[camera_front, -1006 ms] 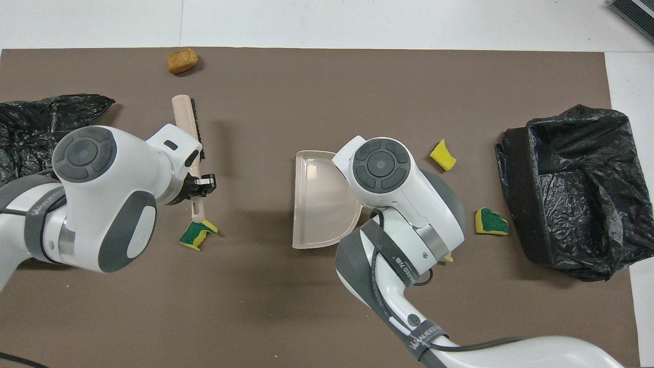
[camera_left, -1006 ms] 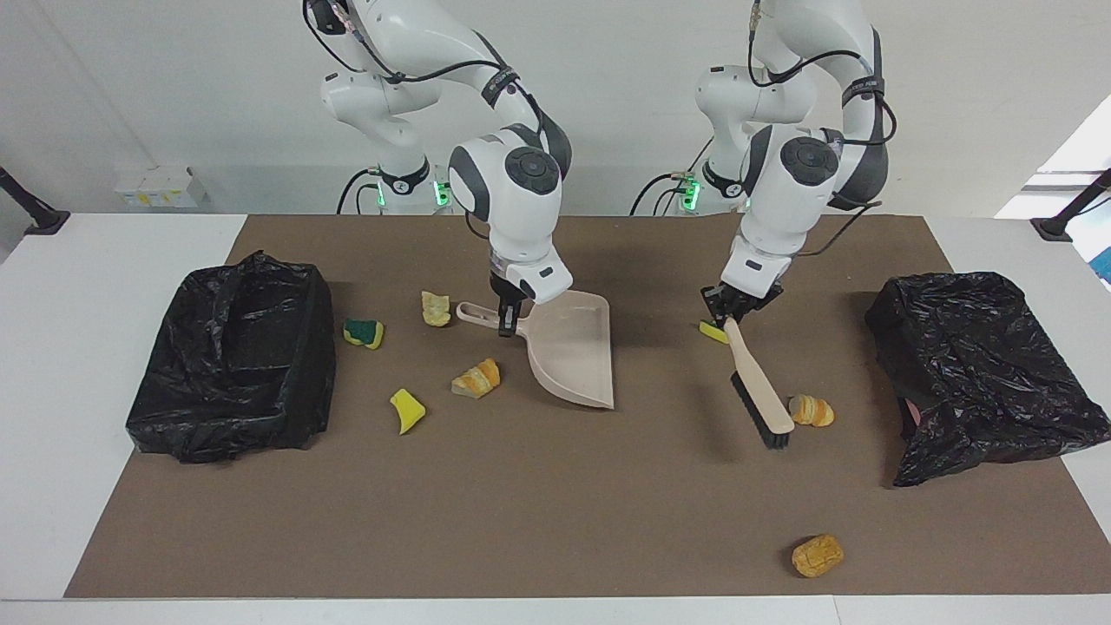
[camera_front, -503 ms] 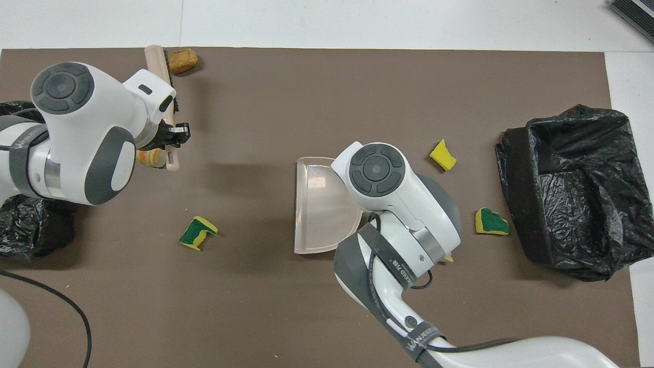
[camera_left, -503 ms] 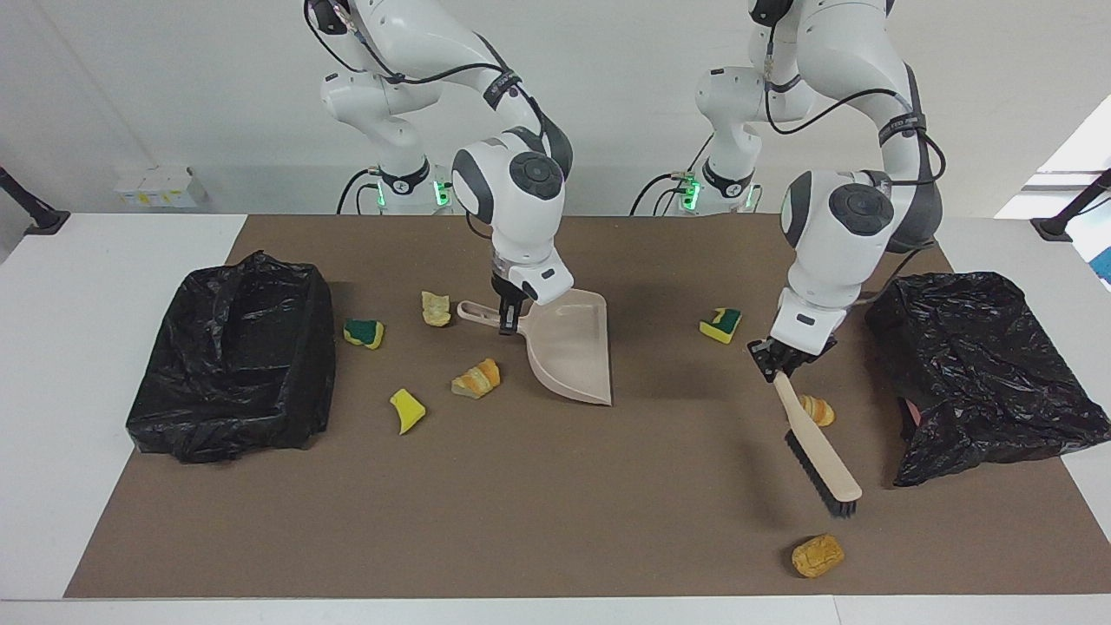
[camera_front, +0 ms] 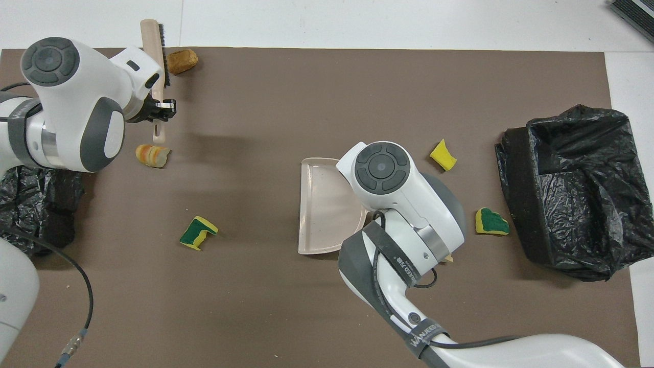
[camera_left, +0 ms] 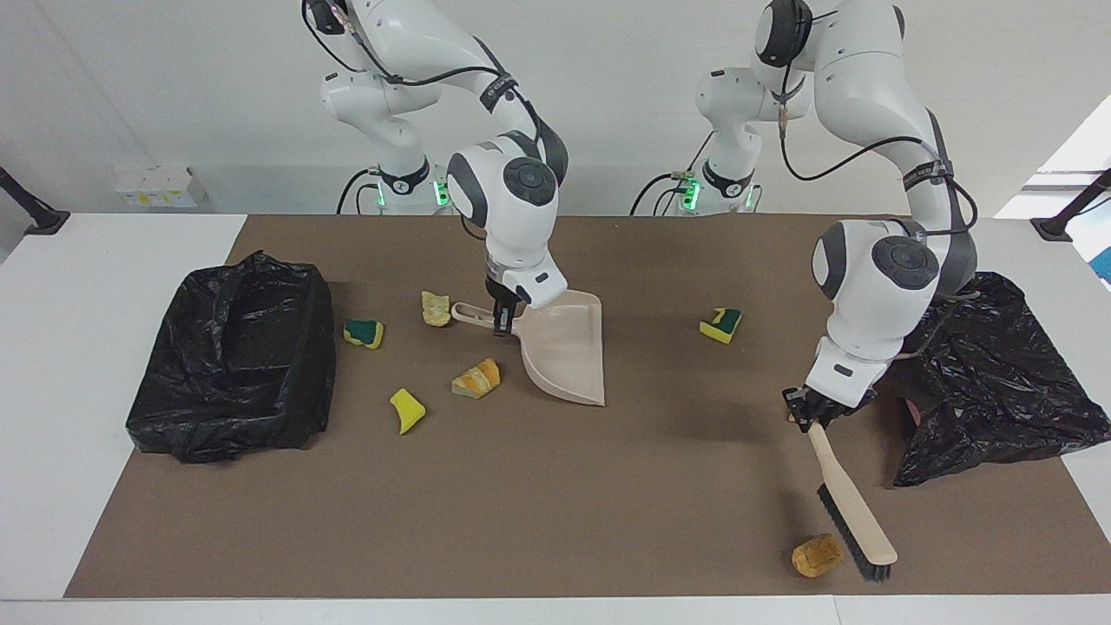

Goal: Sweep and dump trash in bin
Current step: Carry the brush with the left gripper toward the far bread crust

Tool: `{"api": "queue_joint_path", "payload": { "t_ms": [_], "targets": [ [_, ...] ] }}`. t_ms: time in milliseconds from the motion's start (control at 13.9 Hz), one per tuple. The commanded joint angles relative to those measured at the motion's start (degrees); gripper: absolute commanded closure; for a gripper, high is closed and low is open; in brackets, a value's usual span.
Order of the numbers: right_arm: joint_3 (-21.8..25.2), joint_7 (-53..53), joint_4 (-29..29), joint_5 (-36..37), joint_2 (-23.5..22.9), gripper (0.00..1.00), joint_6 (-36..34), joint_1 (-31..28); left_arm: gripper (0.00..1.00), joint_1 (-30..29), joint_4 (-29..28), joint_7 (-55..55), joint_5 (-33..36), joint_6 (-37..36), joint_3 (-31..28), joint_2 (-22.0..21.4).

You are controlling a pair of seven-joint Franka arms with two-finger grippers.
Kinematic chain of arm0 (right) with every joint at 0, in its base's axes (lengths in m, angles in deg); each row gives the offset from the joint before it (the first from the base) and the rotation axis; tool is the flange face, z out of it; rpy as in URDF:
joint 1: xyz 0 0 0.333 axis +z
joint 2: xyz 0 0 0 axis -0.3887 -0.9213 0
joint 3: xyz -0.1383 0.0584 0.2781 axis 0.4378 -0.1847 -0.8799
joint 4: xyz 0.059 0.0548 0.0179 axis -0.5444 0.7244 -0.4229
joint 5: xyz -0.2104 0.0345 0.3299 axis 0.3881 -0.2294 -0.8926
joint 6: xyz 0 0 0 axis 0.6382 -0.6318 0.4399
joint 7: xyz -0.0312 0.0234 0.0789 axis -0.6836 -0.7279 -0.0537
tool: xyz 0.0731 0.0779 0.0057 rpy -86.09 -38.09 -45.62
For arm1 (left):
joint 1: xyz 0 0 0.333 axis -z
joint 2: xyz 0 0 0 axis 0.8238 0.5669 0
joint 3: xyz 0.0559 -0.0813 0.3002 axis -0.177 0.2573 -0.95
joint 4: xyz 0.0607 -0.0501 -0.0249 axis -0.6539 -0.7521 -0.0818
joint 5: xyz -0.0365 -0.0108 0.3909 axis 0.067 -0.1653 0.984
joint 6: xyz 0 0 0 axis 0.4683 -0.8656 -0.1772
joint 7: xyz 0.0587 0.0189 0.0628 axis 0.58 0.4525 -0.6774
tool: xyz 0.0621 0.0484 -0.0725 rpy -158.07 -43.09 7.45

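My left gripper [camera_left: 803, 415] clamps the brush [camera_left: 855, 519], my right gripper [camera_left: 502, 323] the dustpan [camera_left: 564, 356]; I could knock the bread chunk [camera_left: 817, 555] off the mat.

Facing camera looks from across; overhead looks steeply down; both share the mat [camera_left: 555, 486].

We hold the beige plastic dustpan [camera_left: 566, 348] by its handle in our right gripper [camera_left: 502, 326], with the orange-striped bread chunk [camera_left: 476, 378] just beside the pan and the pale crust scrap [camera_left: 435, 308] at the handle's end. Our left gripper [camera_left: 811, 417] grips the beige wooden brush [camera_left: 851, 503], whose bristles sit just beside the tan bread lump [camera_left: 817, 555]. The crumpled black bag-lined bin [camera_left: 998, 373] lies just beside that gripper at the left arm's end of the table.
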State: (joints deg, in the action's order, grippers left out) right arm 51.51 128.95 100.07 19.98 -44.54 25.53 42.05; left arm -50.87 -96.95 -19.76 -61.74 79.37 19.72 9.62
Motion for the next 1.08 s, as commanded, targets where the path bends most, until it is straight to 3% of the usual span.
{"api": "queue_joint_path", "payload": {
  "t_ms": [0, 359, 719, 1006],
  "targets": [
    [-0.31, -0.26, 3.69, -0.14, 1.94, 1.0, 2.48, -0.1, 1.0, -1.43, 2.54, 3.92, 1.76, 1.38, 0.57, 2.67],
    [-0.31, -0.43, 5.89, -0.06, 2.2, 1.0, 4.69, 0.07, 1.0, -4.24, 4.37, 7.19, 1.42, 3.93, 0.66, 5.05],
    [-0.31, -0.43, 5.9, -0.06, 2.29, 1.0, 4.78, 0.07, 1.0, -6.44, 4.91, 17.73, 1.33, 3.23, 0.83, 5.4],
    [-0.31, -0.43, 5.9, -0.06, 2.29, 1.0, 4.78, 0.07, 1.0, -7.32, 4.91, 33.01, 1.5, 2.79, 0.74, 5.4]
  ]
}}
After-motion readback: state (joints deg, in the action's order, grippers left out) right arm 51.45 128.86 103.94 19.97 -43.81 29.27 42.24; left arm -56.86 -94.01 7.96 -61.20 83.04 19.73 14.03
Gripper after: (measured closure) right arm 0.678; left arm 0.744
